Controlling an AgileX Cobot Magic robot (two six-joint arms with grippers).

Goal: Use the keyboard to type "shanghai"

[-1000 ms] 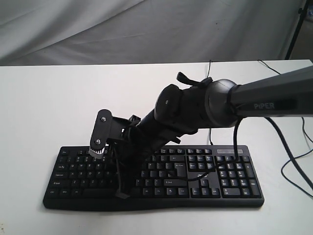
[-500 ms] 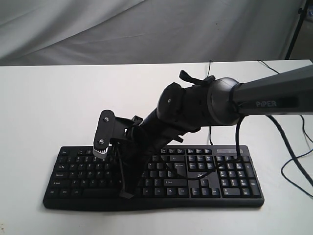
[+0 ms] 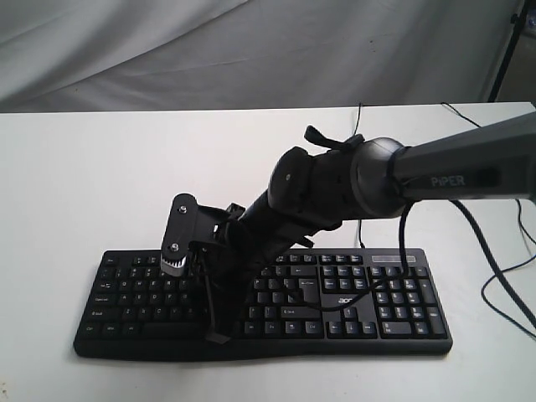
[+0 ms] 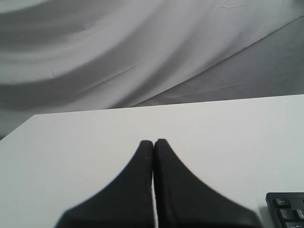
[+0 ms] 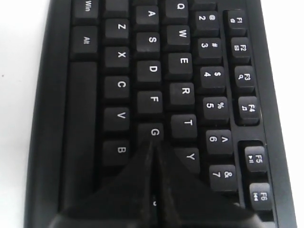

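Keyboard (image 3: 402, 322) flat on the white counter (image 3: 84, 167). Right gripper (image 5: 154, 142) pinched shut, tip at the G key (image 5: 154, 132). Left gripper (image 4: 153, 141) shut too, off the keyboard. Could bump the F key (image 5: 154, 100) beside G, typing wrong.

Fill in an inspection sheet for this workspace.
Surface: white table.
Job's things: black keyboard, lying flat on the table.
Clutter: nothing seen.
Grippers: right gripper shut, tip at the G key; left gripper shut, above bare table.
Cables: arm cable drapes across the keyboard; thin cable runs to the table's rear edge; loose cables lie at the right.
Surroundings: grey cloth behind; black stand at the far right.
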